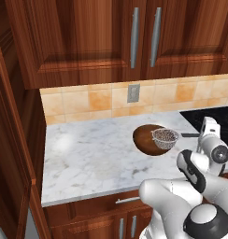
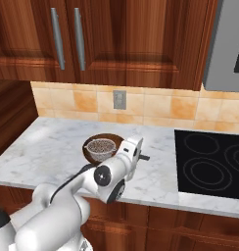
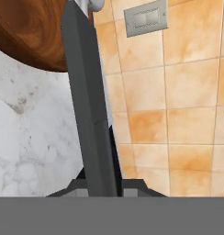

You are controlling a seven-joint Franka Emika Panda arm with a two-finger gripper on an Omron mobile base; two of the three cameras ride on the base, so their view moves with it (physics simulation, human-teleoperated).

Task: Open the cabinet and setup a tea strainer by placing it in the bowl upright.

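Held upright above the bowl (image 1: 148, 139), the tea strainer (image 1: 165, 137) is mesh-up over the marble worktop (image 1: 92, 156), its thin handle (image 1: 190, 135) pointing toward the black cooktop (image 2: 214, 164). Gripper (image 3: 104, 183) is pinched onto that handle, fingers nearly together; hand view shows the dark handle bar running up from between them. Wall outlet (image 1: 133, 93) on the tiled backsplash behind.

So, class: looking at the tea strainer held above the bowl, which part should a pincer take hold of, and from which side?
Grip the thin handle, from the cooktop side. The tea strainer is held mesh-up above the bowl, and its handle juts out past the rim toward the cooktop, clear of the wood. The pincer is already shut on that dark handle. The round mesh basket looks a poorer hold.
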